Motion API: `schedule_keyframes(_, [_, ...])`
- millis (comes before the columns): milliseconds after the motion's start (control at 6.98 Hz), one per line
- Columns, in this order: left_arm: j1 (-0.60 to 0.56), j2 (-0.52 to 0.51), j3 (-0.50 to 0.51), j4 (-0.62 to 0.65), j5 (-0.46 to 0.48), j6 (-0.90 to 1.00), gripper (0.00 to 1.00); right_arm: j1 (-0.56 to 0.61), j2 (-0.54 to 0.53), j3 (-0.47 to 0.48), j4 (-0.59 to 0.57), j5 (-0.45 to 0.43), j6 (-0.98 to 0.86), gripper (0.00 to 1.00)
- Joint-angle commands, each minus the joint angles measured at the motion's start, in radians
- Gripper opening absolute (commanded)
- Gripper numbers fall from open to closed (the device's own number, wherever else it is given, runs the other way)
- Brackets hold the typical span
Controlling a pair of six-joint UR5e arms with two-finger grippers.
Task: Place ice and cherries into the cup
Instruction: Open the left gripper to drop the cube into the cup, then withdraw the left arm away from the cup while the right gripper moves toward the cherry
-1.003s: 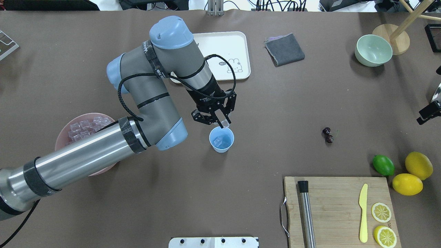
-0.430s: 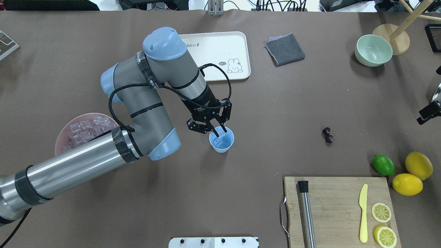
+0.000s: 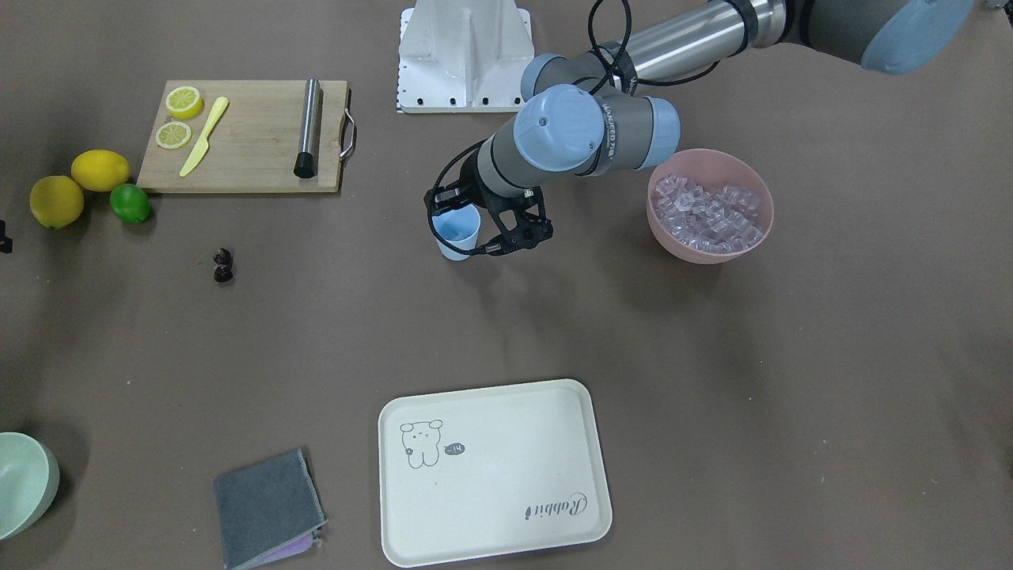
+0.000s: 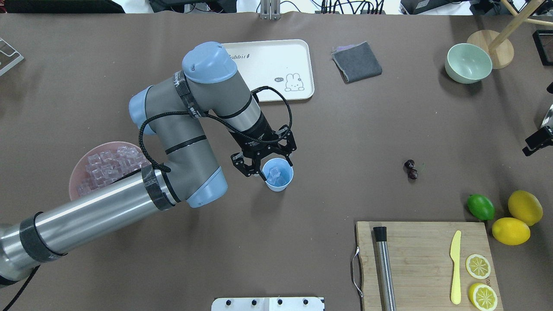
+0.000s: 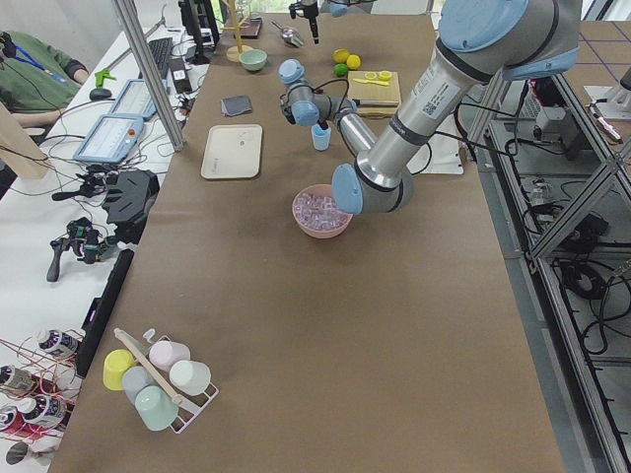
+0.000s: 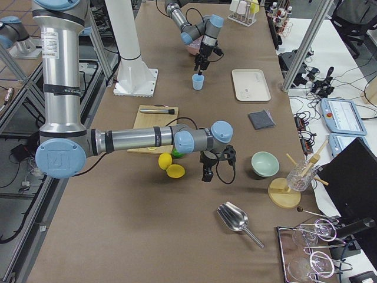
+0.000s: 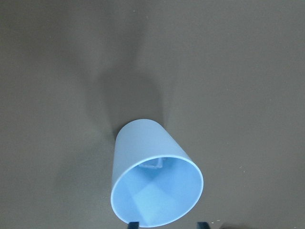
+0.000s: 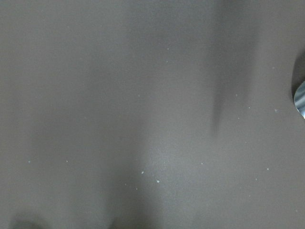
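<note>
The light blue cup (image 4: 278, 175) stands upright mid-table, with clear ice (image 4: 274, 172) cubes inside it. My left gripper (image 4: 276, 167) hovers just over the cup's rim, open and holding nothing. In the left wrist view the cup (image 7: 152, 191) fills the lower middle, and two dark fingertips (image 7: 135, 224) show wide apart at the bottom edge. More ice (image 3: 708, 210) fills the pink bowl (image 3: 696, 253). The cherries (image 4: 411, 169) lie on the table right of the cup. My right gripper (image 4: 538, 140) sits at the far right edge; it is open.
A white tray (image 4: 276, 56) and a grey cloth (image 4: 357, 61) lie at the back. A pale green bowl (image 4: 468, 63) stands back right. A cutting board (image 4: 423, 263) holds a knife, a steel rod and lemon slices. A lime (image 4: 480, 207) and two lemons lie beside it.
The left gripper brought an ice cube over the cup, dipped its fingers in, then opened. The cube now lies in the cup with the other one.
</note>
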Motion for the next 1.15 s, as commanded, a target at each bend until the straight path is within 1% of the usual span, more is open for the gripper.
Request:
schedule_keyframes(0, [-0.037,0.017,-0.006,0.003,-0.002,0.002,0.98,0.000,0.001,0.017,-0.001,0.014,-0.002,1.00])
schedule_keyframes(287, [-0.152,0.057,-0.018,0.006,0.007,0.037,0.97,-0.017,0.022,0.075,0.008,0.002,0.020,1.00])
schedule_keyframes(430, [-0.240,0.089,-0.036,0.009,0.004,0.150,0.97,-0.061,0.072,0.076,0.008,0.003,0.135,1.00])
schedule_keyframes(573, [-0.305,0.146,-0.075,0.047,0.005,0.274,0.97,-0.110,0.123,0.082,0.008,0.000,0.279,1.00])
schedule_keyframes(717, [-0.380,0.204,-0.122,0.168,0.007,0.503,0.97,-0.156,0.175,0.085,0.008,-0.032,0.387,1.00])
schedule_keyframes(860, [-0.469,0.258,-0.177,0.332,0.007,0.792,0.97,-0.219,0.213,0.085,0.008,-0.079,0.470,1.00])
schedule_keyframes(1003, [-0.549,0.274,-0.185,0.462,0.048,1.047,0.97,-0.256,0.249,0.076,0.007,-0.086,0.510,1.00])
